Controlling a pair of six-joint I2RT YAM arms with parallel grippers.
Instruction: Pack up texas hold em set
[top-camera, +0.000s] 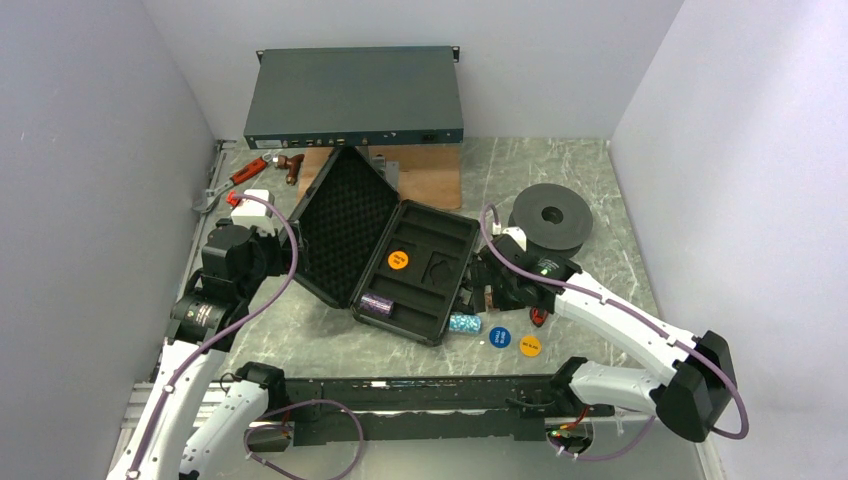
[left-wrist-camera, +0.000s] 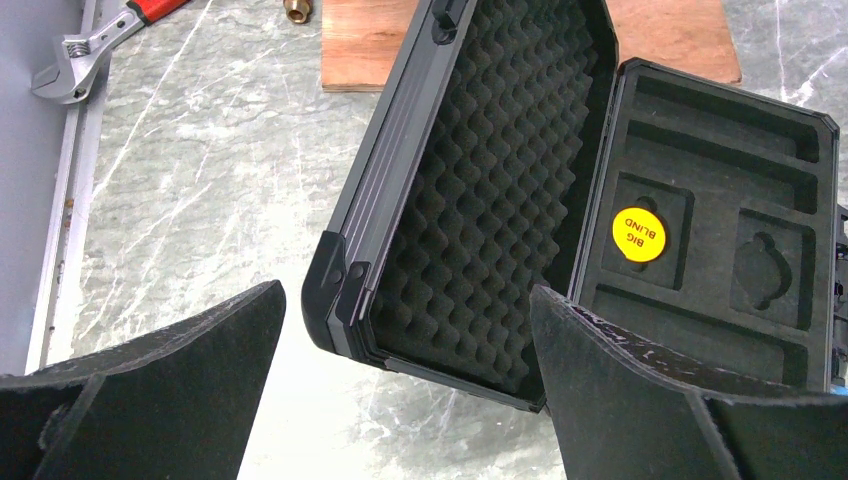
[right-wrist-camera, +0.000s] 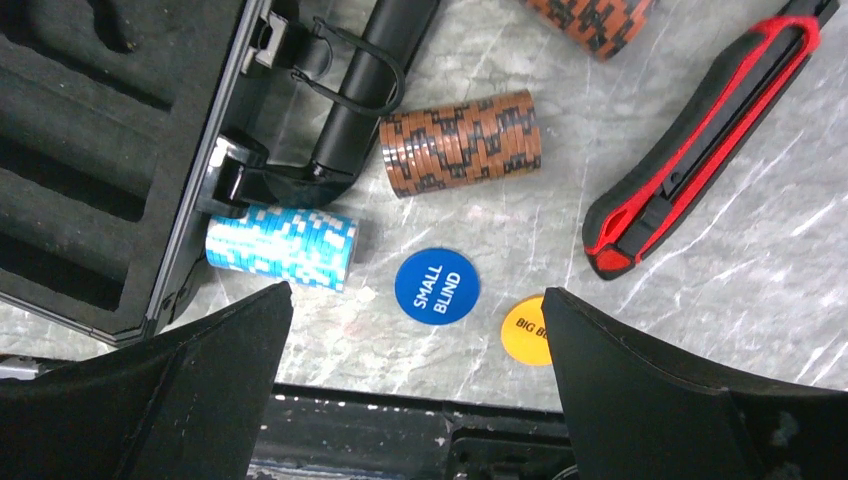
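Black and foam-lined, the case (top-camera: 440, 240) lies open in the middle of the desk (top-camera: 560, 170). Its egg-crate lid (top-camera: 345, 225) stands up on the left, and its moulded tray lies flat on the right. An orange disc marked BIG BLIND (top-camera: 398, 260) sits in a round pocket of the tray, and a purple chip roll (top-camera: 376, 304) lies at the tray's near-left end.

The rest of the set lies on the stone outside the tray's near-right side. A teal roll (right-wrist-camera: 280, 246) touches the case wall just below the handle (right-wrist-camera: 365, 95). A brown roll (right-wrist-camera: 462, 142) lies just beside that handle, and a second brown roll (right-wrist-camera: 590, 15) is cut off by the top edge of the right wrist view. A blue SMALL BLIND disc (right-wrist-camera: 436, 285) sits near the teal roll, with a yellow disc (right-wrist-camera: 527, 330) just to its right, the two apart.

The right tool (right-wrist-camera: 417, 292) hangs over these loose pieces with its jaws spread wide, holding nothing. The left tool (left-wrist-camera: 407, 292) is equally wide and empty, and faces the near corner of the lid.

A red-black knife (right-wrist-camera: 700, 130) lies to the right of the brown rolls. Behind the case are a wooden board (top-camera: 430, 180) and a grey rack unit (top-camera: 355, 100). A wrench (left-wrist-camera: 85, 55) lies at the far left, and a black round weight (top-camera: 551, 215) sits on the right.
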